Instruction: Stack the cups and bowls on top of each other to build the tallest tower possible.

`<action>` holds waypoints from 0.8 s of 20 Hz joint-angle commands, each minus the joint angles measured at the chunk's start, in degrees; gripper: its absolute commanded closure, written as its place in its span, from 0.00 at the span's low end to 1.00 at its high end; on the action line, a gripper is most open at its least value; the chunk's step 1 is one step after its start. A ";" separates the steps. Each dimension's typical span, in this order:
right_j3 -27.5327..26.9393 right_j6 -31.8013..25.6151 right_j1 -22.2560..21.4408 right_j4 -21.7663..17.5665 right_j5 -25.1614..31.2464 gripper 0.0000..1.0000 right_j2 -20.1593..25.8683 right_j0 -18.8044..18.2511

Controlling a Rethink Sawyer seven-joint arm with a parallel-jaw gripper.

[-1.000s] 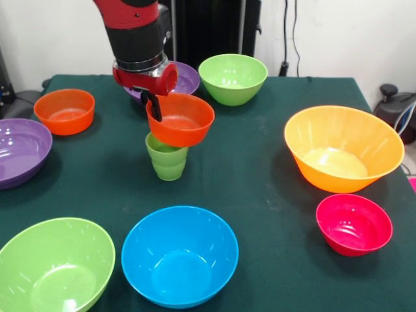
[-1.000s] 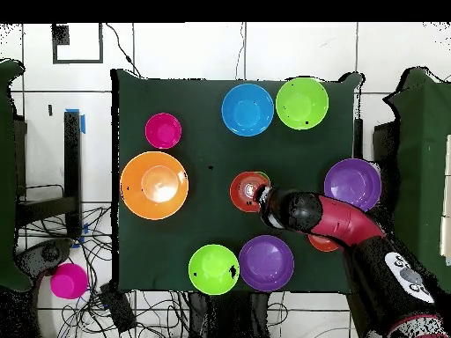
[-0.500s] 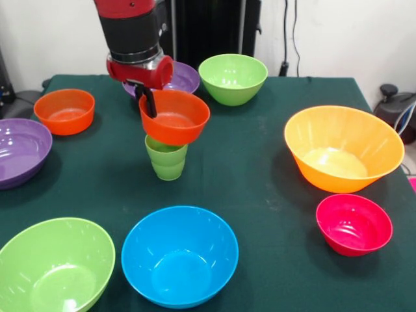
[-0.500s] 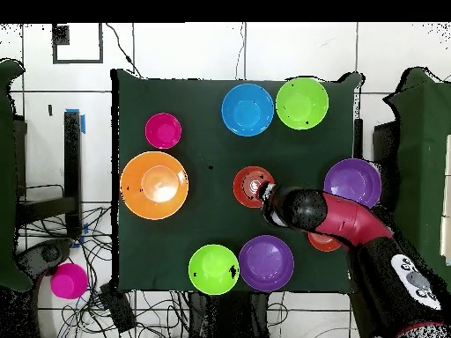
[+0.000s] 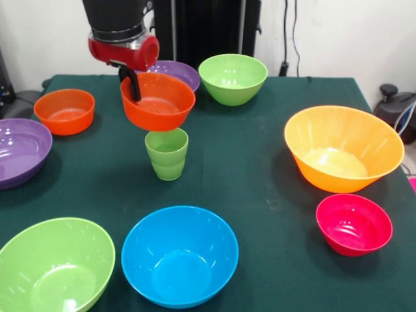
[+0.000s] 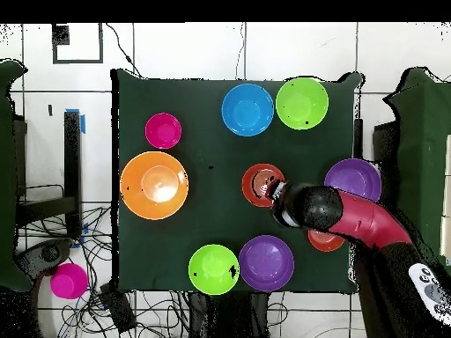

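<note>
- gripper clamped on the far-side rim of a small orange-red bowl; one dark finger shows inside the wall, the other hidden behind it
- bowl is held upright in the air, clear of the table, not touching anything below
- light-green cup stands upright and empty just under the bowl's near-right edge in the front view; bowl sits off-centre from it, toward the picture's left
- overhead view: held bowl covers most of the cup, so the offset can't be read there
- step in hand, as I read it: placing the first bowl on the cup, tower not started
- next move calls for centring the bowl base over the cup mouth, lowering straight, releasing only once it sits level; narrow cup, so a tilted seat would likely tip
- rest all loose on the table: second orange-red bowl, blue bowl, large orange bowl, pink-red bowl, lime-green bowls, purple bowls
</note>
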 commanded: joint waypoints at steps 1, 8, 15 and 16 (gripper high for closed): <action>-3.82 -6.66 0.41 -1.85 4.22 1.00 5.40 0.59; -2.76 -5.17 1.41 -1.61 2.61 1.00 5.48 0.98; -1.23 -4.20 1.45 -1.00 1.03 1.00 6.90 1.19; -1.23 -4.07 1.45 -1.11 1.02 1.00 6.86 1.20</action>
